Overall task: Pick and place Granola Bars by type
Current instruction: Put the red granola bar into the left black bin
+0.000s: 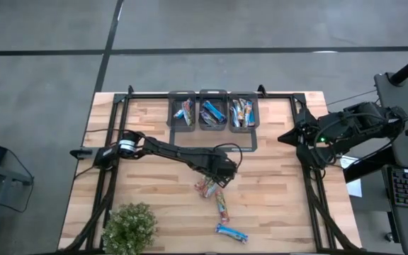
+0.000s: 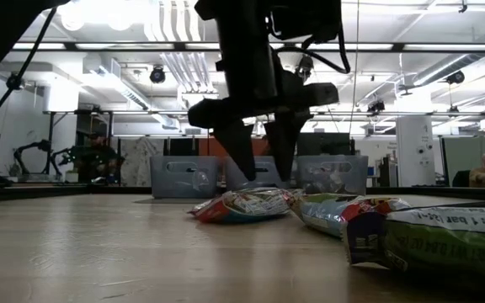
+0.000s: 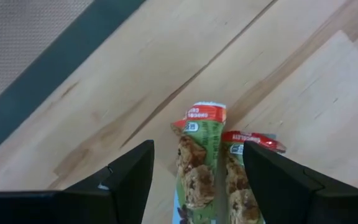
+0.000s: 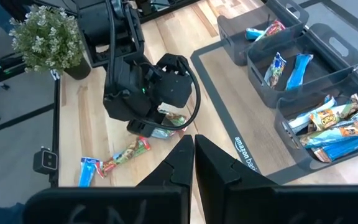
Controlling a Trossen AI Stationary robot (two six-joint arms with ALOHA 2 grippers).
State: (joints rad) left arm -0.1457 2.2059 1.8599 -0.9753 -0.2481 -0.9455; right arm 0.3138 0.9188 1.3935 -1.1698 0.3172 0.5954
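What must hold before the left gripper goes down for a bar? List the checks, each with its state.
1. Left gripper open: ok.
2. Gripper above the green-and-red wrapped granola bar, not touching: ok.
3. Only one bar between the fingers: not ok; a second green-and-red bar lies alongside, close to one finger.
4. Right gripper out of the way: ok, shut, parked far right.
5. Three grey plastic bins in place: ok.

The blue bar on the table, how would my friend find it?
Start at the leafy plant in the corner of the wooden table. Look across the near edge, past the open left gripper hovering over green-and-red bars, to the blue granola bar. It lies right by the end of a green-and-red bar, nearest the table's edge, the only blue bar outside the bins.
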